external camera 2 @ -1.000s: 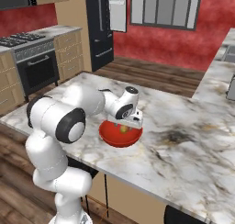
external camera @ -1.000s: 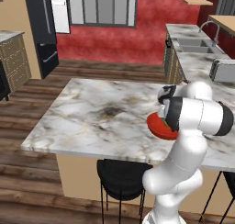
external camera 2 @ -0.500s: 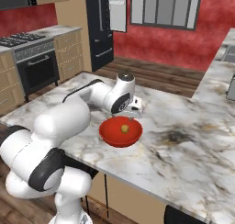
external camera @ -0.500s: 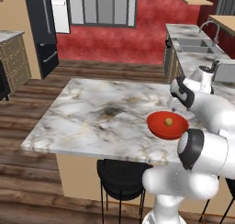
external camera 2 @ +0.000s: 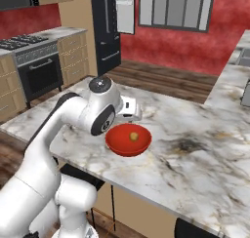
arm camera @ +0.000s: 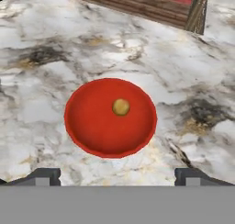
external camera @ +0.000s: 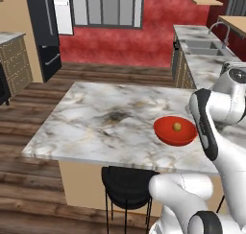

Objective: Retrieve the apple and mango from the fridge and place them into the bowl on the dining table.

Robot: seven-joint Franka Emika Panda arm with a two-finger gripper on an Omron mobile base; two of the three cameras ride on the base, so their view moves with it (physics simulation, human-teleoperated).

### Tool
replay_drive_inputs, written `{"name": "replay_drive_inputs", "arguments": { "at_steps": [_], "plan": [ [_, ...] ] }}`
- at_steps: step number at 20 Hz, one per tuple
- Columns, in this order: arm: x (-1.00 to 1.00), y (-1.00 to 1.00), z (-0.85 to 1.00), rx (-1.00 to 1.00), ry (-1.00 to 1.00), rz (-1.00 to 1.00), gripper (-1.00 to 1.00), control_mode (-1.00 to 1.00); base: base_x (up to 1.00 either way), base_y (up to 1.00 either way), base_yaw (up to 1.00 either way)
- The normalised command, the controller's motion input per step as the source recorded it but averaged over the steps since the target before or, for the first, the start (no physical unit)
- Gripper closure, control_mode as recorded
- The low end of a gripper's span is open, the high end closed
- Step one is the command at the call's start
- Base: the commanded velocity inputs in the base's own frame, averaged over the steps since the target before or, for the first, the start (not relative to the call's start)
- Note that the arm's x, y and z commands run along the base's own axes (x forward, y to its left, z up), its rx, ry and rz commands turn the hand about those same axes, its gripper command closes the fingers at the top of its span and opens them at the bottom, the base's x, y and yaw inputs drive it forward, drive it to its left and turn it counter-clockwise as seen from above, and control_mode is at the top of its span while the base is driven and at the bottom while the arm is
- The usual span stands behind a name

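Note:
The red bowl (external camera: 175, 130) (external camera 2: 128, 139) (arm camera: 110, 117) stands on the marble dining table (external camera: 96, 118) (external camera 2: 195, 154) (arm camera: 55, 48), near its edge. A small yellow-orange mango (external camera: 177, 126) (external camera 2: 133, 135) (arm camera: 121, 107) lies inside it. My gripper (arm camera: 117, 176) (external camera 2: 131, 110) hangs open above and a little back from the bowl, holding nothing, with its fingertips (arm camera: 43, 175) spread wide. The black fridge (external camera: 45, 31) (external camera 2: 110, 27) stands across the room with one door swung open. The apple is out of view.
A black stool (external camera: 127, 180) is tucked under the table's near edge. A marble counter with a sink (external camera: 206, 51) runs along the right. An oven with a cooktop (external camera 2: 39, 66) sits at the left. Wooden floor lies between the table and the fridge.
My hand has lifted off the bowl and drawn back, its jaws spreading wider. The mango stays in the bowl, now uncovered.

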Motion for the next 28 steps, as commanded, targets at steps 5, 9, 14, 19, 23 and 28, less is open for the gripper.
{"name": "replay_drive_inputs", "arguments": {
  "at_steps": [5, 9, 14, 19, 23, 28],
  "plan": [
    [-0.77, 0.36, 0.61, -0.16, -0.21, 0.05, -1.0, -1.0, 0.0, 0.0, 0.0],
    [-0.62, 0.17, 0.58, -0.09, -0.08, 0.07, -1.0, -1.0, 0.0, 0.0, 0.0],
    [-0.57, 0.03, 0.58, 0.01, -0.04, 0.01, -1.0, -1.0, 0.0, 0.0, 0.0],
    [-0.49, 0.0, 0.5, 0.05, 0.0, 0.0, -1.0, -1.0, 0.0, 0.0, 0.0],
    [-0.36, 0.17, 0.24, 0.01, 0.0, 0.0, -1.0, -1.0, 0.0, 0.0, 0.0],
    [-0.05, 0.37, 0.02, 0.01, 0.01, 0.0, -1.0, -1.0, 0.0, 0.0, 0.0]
  ]
}}
